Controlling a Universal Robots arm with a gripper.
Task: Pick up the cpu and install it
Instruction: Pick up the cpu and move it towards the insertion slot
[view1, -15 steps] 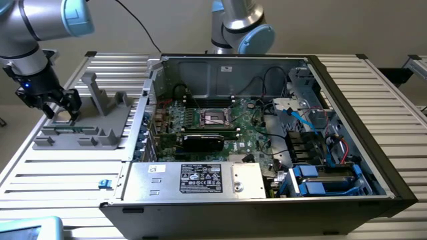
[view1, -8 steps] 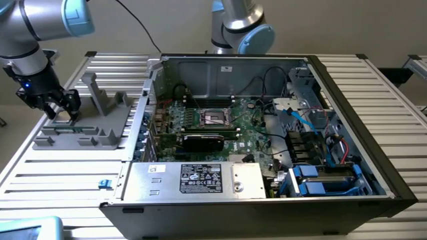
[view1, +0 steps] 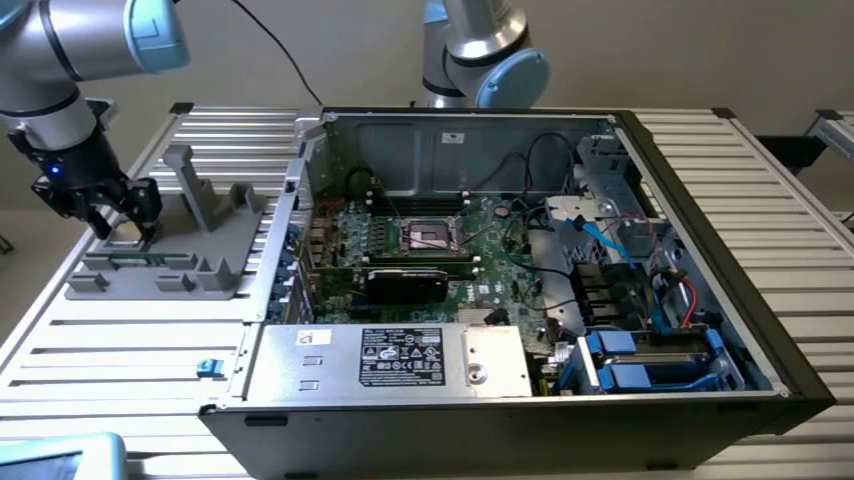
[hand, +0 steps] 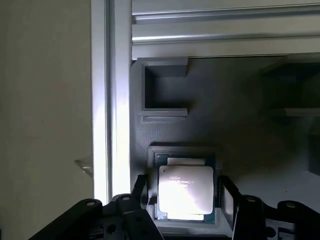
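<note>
Single grey arm with blue joint caps, reaching in at the exterior view's upper left and bent downward above the table, by the edge on the exterior view's left and toward its far corner. Black wrist section vertical, small blue light lit, carrying black gripper pointed straight down, set low near table level. Further grey, blue-capped joint upright behind the table's far edge.

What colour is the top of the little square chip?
Shiny silver metal tops the small flat square cpu; wrist view shows it best.
</note>
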